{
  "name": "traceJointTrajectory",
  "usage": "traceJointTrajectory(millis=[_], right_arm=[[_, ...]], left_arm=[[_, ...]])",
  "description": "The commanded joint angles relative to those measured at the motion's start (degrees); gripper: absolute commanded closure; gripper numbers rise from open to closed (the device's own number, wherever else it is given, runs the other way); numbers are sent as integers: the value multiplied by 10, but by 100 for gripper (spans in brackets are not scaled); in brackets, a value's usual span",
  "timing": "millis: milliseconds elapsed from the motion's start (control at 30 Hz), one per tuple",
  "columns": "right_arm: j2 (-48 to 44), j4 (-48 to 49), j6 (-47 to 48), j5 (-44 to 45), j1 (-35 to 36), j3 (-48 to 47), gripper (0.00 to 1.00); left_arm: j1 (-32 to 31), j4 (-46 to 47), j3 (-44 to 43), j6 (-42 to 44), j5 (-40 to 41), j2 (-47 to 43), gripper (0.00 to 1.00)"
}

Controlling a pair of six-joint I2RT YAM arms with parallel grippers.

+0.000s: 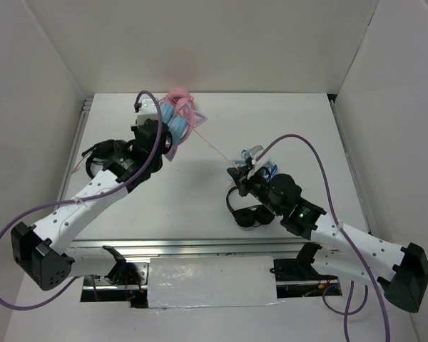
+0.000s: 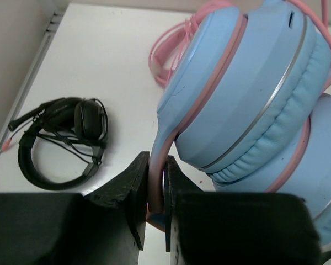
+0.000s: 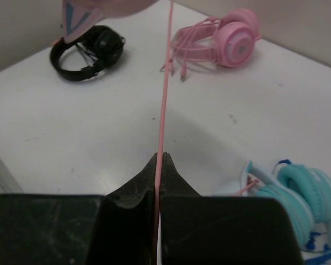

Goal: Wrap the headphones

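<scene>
The left claw [image 2: 156,185] is clamped on the pink headband [image 2: 161,144] of the headphones [image 2: 248,83], holding them up over the far left part of the bench [image 2: 116,44]. The right claw [image 3: 157,171] pinches the thin pink cable [image 3: 164,83], which runs taut from the headphones to it across mid-bench. A black headset [image 2: 60,141] lies left of the left claw, an all-pink pair [image 3: 229,41] lies farther back, and a teal-and-white pair [image 3: 300,199] lies beside the right claw.
</scene>
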State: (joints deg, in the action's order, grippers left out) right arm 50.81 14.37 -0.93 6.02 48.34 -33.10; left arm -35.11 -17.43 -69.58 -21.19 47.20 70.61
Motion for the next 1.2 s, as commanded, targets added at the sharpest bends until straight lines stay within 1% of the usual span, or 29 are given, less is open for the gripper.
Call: traceJointTrajectory(millis=[0, 67, 100, 133, 167, 200, 233, 300, 333, 400, 433, 500, 533, 600, 667, 733, 767, 800, 867, 900, 1033, 1167], right_arm=[[-20, -24, 60, 161, 39, -29, 100], [-14, 0, 122, 190, 55, -40, 100], [-9, 40, 147, 222, 66, -41, 100], [5, 58, 198, 231, 68, -42, 100], [12, 72, 223, 235, 67, -50, 100], [21, 86, 250, 236, 65, -57, 100], [38, 106, 297, 230, 57, -74, 100], [54, 104, 343, 212, 48, -97, 100], [67, 100, 355, 185, 34, -107, 100], [75, 70, 379, 144, 19, -142, 100], [80, 61, 388, 92, 5, -156, 100], [80, 37, 411, 32, -11, -163, 100], [79, 33, 414, -28, -31, -167, 100], [84, 3, 413, -86, -52, -180, 100], [93, -14, 398, -149, -85, -202, 100], [110, -53, 387, -193, -108, -229, 100], [115, -69, 386, -247, -125, -237, 100], [122, -101, 391, -274, -133, -246, 100], [140, -118, 392, -320, -142, -264, 100], [147, -130, 397, -358, -147, -268, 100], [177, -131, 395, -407, -147, -288, 100], [213, -139, 388, -436, -152, -314, 100]], left_arm=[[9, 29, -1, -41, 11, 8, 100], [7, 29, 12, -23, -22, 16, 100], [6, 30, 17, -15, -39, 21, 100], [3, 34, 29, -9, -54, 22, 100], [-3, 42, 40, 12, -91, 21, 100], [-7, 49, 50, 25, -109, 18, 100], [-21, 60, 68, 42, -119, 14, 100], [-36, 63, 90, 63, -142, 7, 100], [-52, 63, 95, 80, -150, 5, 100], [-64, 56, 108, 98, -191, 1, 100], [-79, 57, 114, 105, -194, -2, 100], [-93, 65, 143, 113, -218, -14, 100], [-103, 88, 154, 129, -235, -21, 100], [-116, 112, 186, 143, -284, -41, 100], [-134, 121, 204, 163, -313, -57, 100], [-151, 128, 223, 178, -343, -89, 100], [-156, 129, 228, 184, -358, -109, 100], [-160, 129, 235, 187, -369, -116, 100], [-172, 128, 239, 195, -395, -136, 100], [-176, 127, 241, 197, -402, -143, 100], [-195, 122, 241, 205, -420, -149, 100], [-207, 126, 240, 204, -437, -149, 100]])
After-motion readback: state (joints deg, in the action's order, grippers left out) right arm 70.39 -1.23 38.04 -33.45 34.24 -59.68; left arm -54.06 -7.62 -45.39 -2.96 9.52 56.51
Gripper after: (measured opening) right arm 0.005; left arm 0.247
